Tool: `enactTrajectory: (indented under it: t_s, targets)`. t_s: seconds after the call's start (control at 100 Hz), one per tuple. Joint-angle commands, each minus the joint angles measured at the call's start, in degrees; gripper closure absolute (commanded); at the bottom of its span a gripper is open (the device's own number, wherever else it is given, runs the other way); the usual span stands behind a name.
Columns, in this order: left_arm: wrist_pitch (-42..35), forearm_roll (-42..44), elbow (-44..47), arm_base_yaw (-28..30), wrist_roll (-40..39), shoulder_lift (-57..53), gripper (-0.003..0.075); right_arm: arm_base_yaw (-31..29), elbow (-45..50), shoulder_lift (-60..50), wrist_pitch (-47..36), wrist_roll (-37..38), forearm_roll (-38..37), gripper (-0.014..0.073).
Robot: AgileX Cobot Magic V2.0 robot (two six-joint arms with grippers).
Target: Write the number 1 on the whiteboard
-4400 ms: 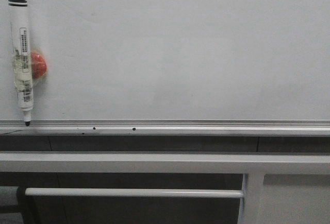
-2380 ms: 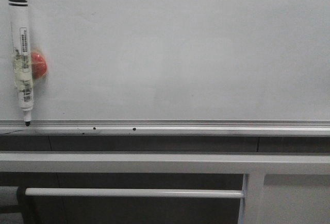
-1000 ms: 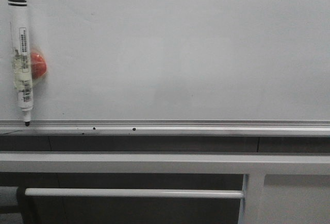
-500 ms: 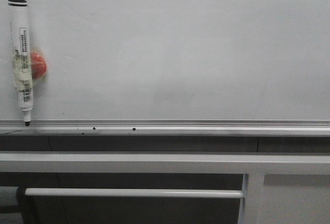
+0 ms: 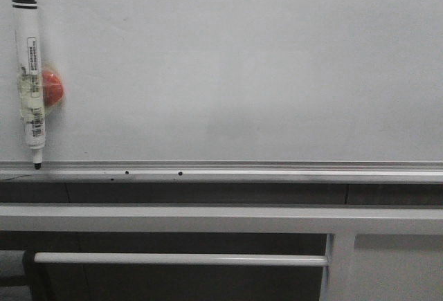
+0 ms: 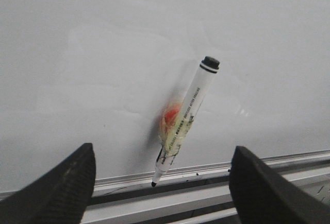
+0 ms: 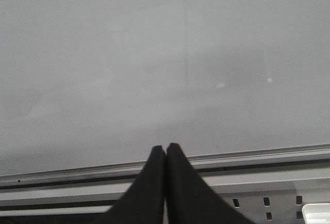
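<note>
Whiteboard (image 5: 242, 66) is being seen blank; number 1 not yet written. Marker (image 6: 184, 116) is being held by red magnet (image 5: 52, 86) on board, tip at bottom rail (image 5: 277, 171). Left pincer (image 6: 160, 183) is being kept wide open before marker; right pincer (image 7: 165, 154) closed, empty. Next: marker to be approached squarely and gripped.

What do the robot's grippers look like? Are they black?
Yes. In the wrist views both are matte black. The left gripper has two broad, rounded fingers. The right gripper has two fingers tapering to narrow tips. No cables or markings show, and the arms are out of view.
</note>
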Motion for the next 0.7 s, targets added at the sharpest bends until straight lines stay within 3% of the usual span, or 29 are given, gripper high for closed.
enactTrajectory:
  t_s: [0.0, 0.13, 0.26, 0.41, 0.48, 0.69]
  targets:
    - [0.2, 6.8, -3.0, -0.4, -4.1, 0.9, 0.0228, 0.1, -1.7, 1.2, -4.1, 0.1, 0.2, 0.0643]
    - [-2.9, 26.6, -5.5, -2.7, -29.7, 0.9, 0.0228, 0.1, -1.7, 1.2, -4.1, 0.1, 0.2, 0.0643]
    - [-9.2, 46.1, -5.8, -7.0, -47.7, 0.9, 0.0228, 0.1, -1.7, 1.2, -4.1, 0.1, 0.2, 0.0643]
    - [-18.6, 73.3, -4.2, -15.2, -79.9, 0.9, 0.0228, 0.1, -1.7, 1.2, -4.1, 0.1, 0.2, 0.0643]
    - [-21.5, 79.5, -3.3, -19.1, -83.2, 0.9, 0.0228, 0.1, -1.7, 1.2, -4.1, 0.1, 0.2, 0.0643]
    - [-23.7, 80.3, -0.7, -23.8, -80.9, 1.6, 0.023, 0.1, -1.7, 1.2, -4.1, 0.1, 0.2, 0.0643]
